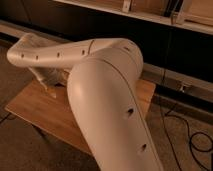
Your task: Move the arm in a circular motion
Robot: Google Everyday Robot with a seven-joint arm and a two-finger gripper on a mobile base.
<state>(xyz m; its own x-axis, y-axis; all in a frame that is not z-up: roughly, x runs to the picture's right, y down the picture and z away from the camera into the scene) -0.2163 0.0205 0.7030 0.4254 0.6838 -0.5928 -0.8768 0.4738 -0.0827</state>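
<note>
Arm (107,100): bending leftward over wooden tabletop (42,114). End effector (50,88): hanging beneath the far-left segment, grip state impossible to tell.

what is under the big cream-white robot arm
A light wooden table. The gripper hangs below the cream-white arm over its left part; the arm covers the tabletop's middle.

a wooden bench (35,112) stands on grey speckled floor (25,150) before a dark wall (65,22). a pale shelf (150,16) runs above; black cables (195,134) loop at right. warm, dim light. the jaws hang over the bench's left end.
</note>
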